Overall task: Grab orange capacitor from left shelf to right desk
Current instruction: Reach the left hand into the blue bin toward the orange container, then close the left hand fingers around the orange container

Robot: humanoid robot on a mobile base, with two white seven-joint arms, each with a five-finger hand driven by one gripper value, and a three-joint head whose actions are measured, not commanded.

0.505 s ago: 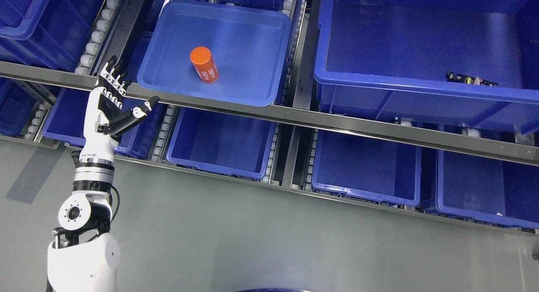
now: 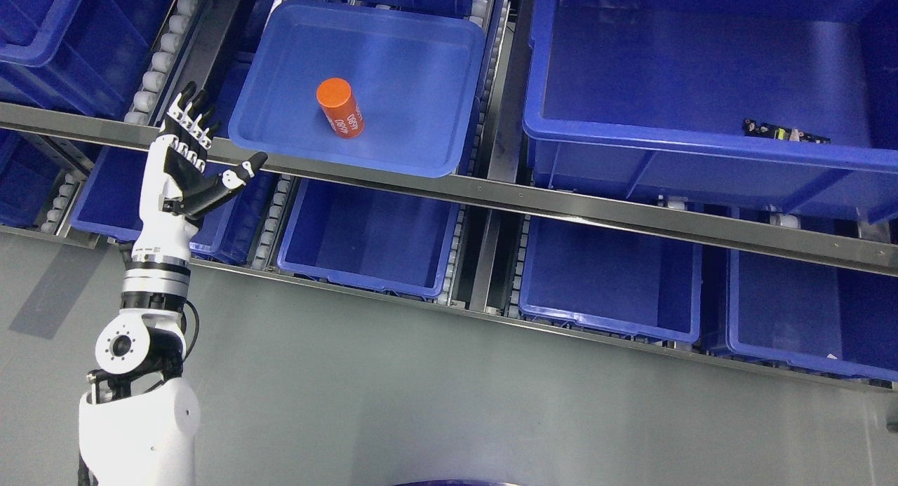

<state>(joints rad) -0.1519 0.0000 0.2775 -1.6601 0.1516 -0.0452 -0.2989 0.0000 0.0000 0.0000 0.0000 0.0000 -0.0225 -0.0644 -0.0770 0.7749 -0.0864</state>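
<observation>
An orange capacitor [image 2: 340, 108], a short cylinder with white print on its side, lies in a shallow blue tray [image 2: 421, 153] on the upper shelf level. My left hand [image 2: 200, 153] is raised in front of the shelf's metal rail, to the lower left of the tray and apart from it. Its fingers are spread, the thumb pointing right toward the tray's front corner, and it holds nothing. The capacitor lies well up and to the right of the hand. My right arm does not show.
A metal rail [image 2: 561, 209] runs across the shelf front. A large blue bin [image 2: 701, 156] at the upper right holds a small dark part [image 2: 786, 131]. Several blue bins sit on the lower level, with roller tracks [image 2: 158, 65] between the lanes. Grey floor lies below.
My left hand has risen slightly and edged toward the tray's front corner. The capacitor and tray have not moved.
</observation>
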